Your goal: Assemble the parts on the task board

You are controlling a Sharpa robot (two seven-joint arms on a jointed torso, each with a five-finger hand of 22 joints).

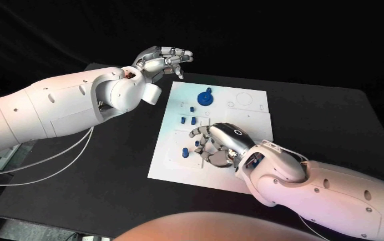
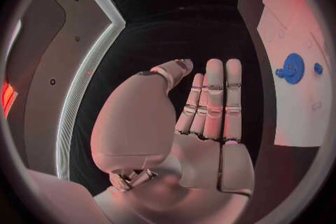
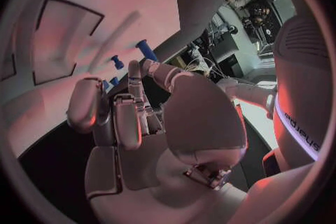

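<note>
You've got one black table (image 1: pixel 96 196), and on it one white board (image 1: pixel 240 108). Two hands are up: your left hand (image 1: pixel 164 59) hovers off the board's far left corner, fingers straight and side by side, holding nothing. Your right hand (image 1: pixel 217 144) moves well above the board's near half; whether it grips anything, I cannot tell. One big round blue part (image 1: pixel 206 97) lies at the far end, and five small blue pegs (image 1: pixel 182 120) stand mid-board.

A robotics lab: black table (image 1: pixel 96 174) under black backdrop, cluttered equipment racks (image 3: pixel 210 39) behind.
</note>
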